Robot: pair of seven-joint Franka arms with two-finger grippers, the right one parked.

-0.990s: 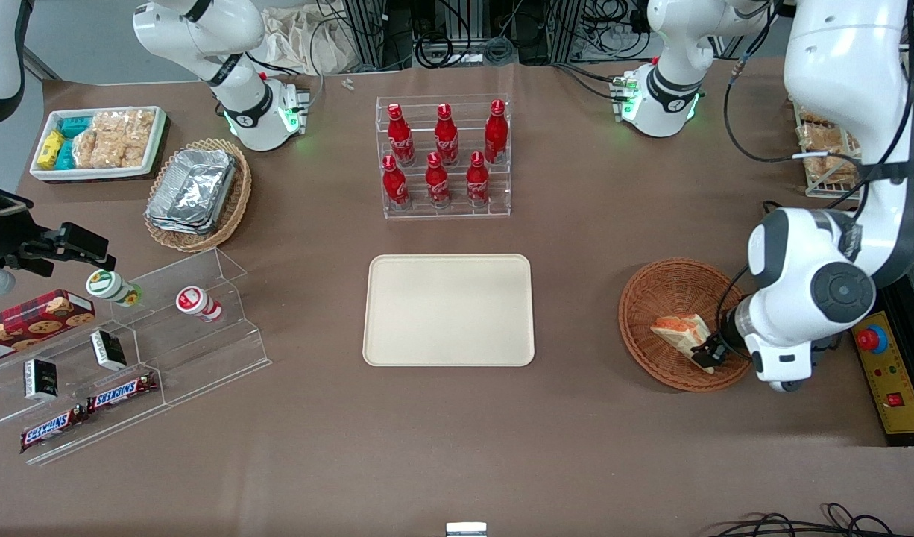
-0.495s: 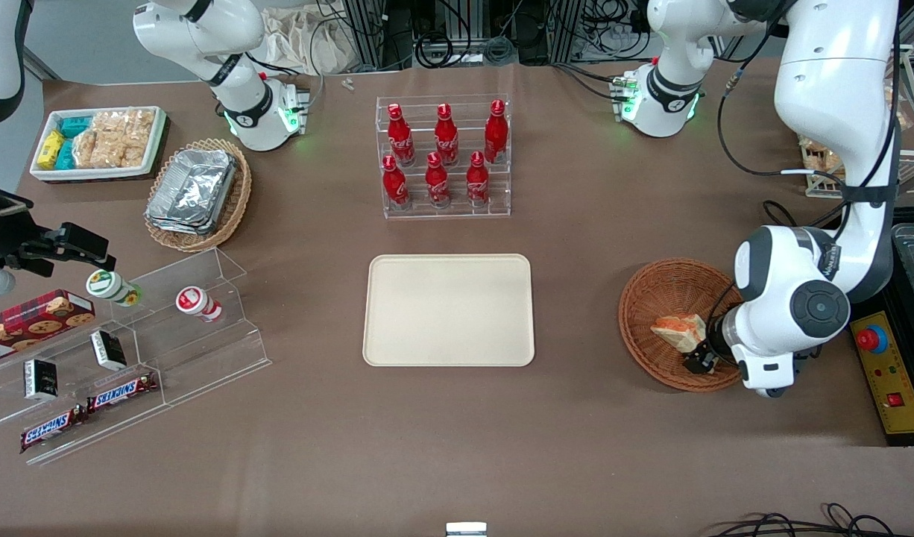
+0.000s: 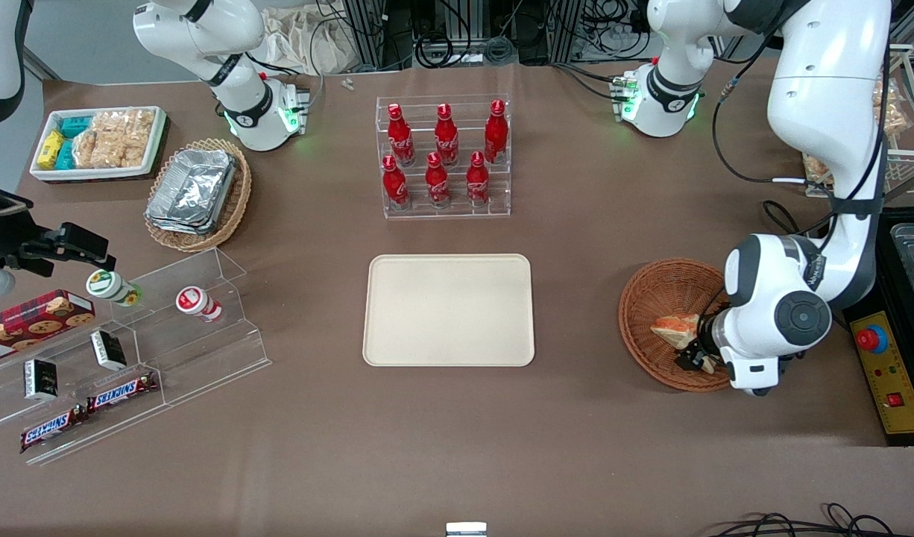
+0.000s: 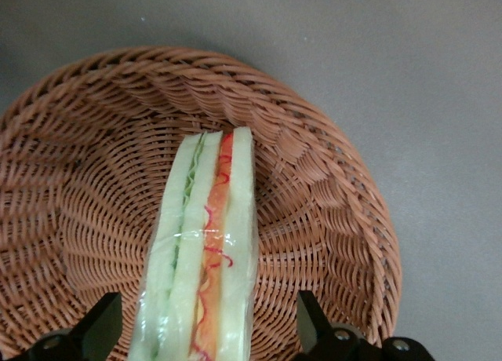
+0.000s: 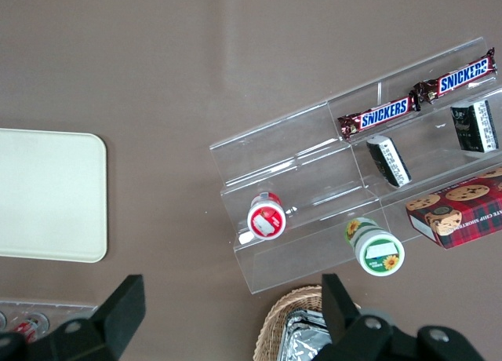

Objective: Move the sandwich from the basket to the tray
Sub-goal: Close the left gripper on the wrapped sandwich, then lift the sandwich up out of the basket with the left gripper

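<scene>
Fingers (image 4: 310, 323) straddle sandwich (image 4: 200, 259) untouching (wrist view only) in basket (image 4: 329, 212)

A robotics lab: cable-strewn aluminium framing (image 3: 457, 30) (mock shop goods) edges the table (image 3: 457, 432).

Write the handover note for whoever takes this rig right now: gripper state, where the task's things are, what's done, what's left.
Gripper: open, still coming down over the basket, one finger on either side of the sandwich, not closed on it.
Sandwich: standing on edge in the basket, at the working arm's end of the table.
Tray: mid-table, nothing on it.
Done: gripper lined up over the sandwich.
Left: finish lowering, close, lift, carry to the tray, release.
</scene>
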